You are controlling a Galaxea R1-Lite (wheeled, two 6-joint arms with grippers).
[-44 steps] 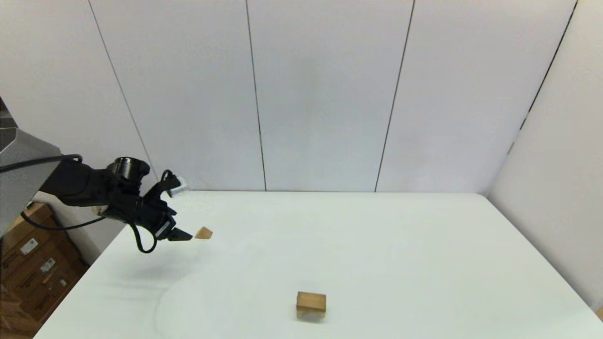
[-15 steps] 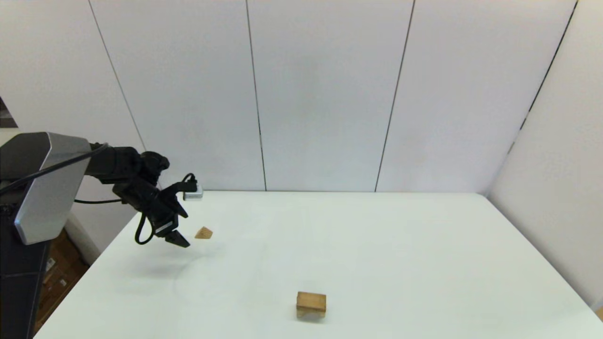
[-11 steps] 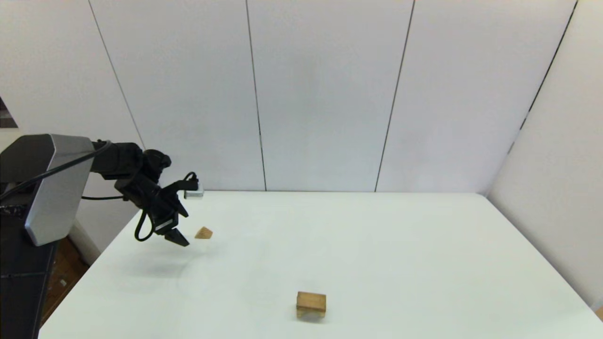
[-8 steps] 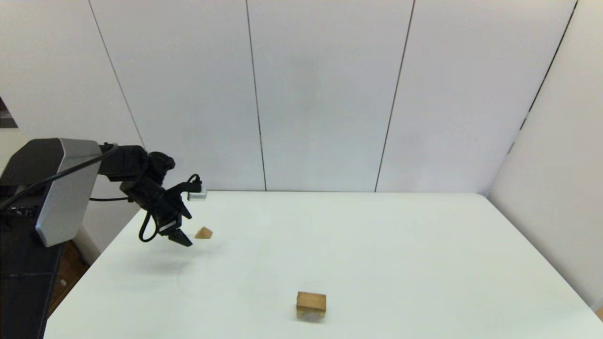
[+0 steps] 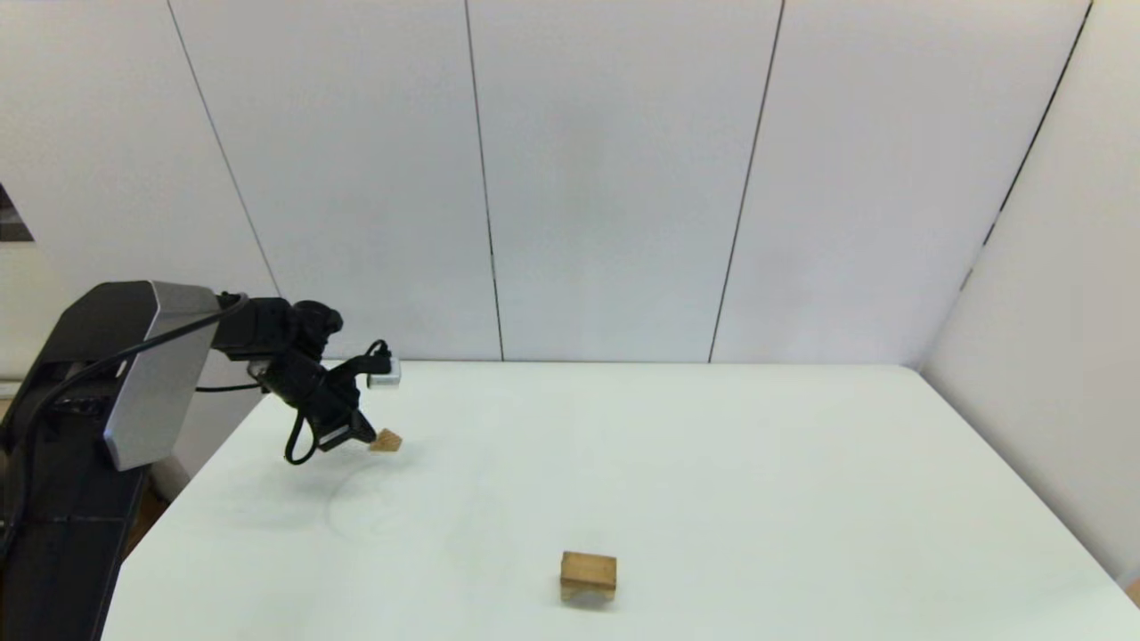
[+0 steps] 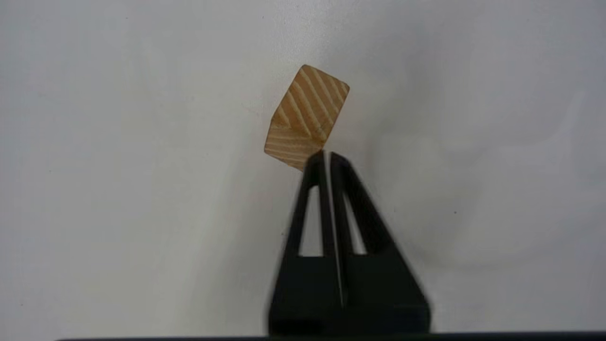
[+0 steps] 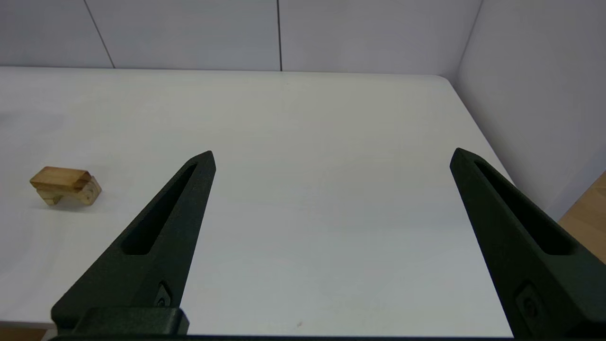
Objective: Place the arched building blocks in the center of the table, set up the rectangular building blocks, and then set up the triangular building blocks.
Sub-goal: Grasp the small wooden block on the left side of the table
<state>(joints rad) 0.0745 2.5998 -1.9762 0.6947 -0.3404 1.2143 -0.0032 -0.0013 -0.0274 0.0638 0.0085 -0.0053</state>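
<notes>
Left pincer (image 6: 327, 154), fingers pressed together and holding nothing, has been swung in until it looks to be touching the triangular wedge (image 5: 386, 440) near the tabletop's (image 5: 712, 463) far-left edge.

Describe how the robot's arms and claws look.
The left arm has a silver-grey shell over black links, a looping black cable and a small silver box near the wrist. Its left claw is two slim black tapered fingers with slot cut-outs. The right claw has the same black, pointed, slotted fingers.
</notes>
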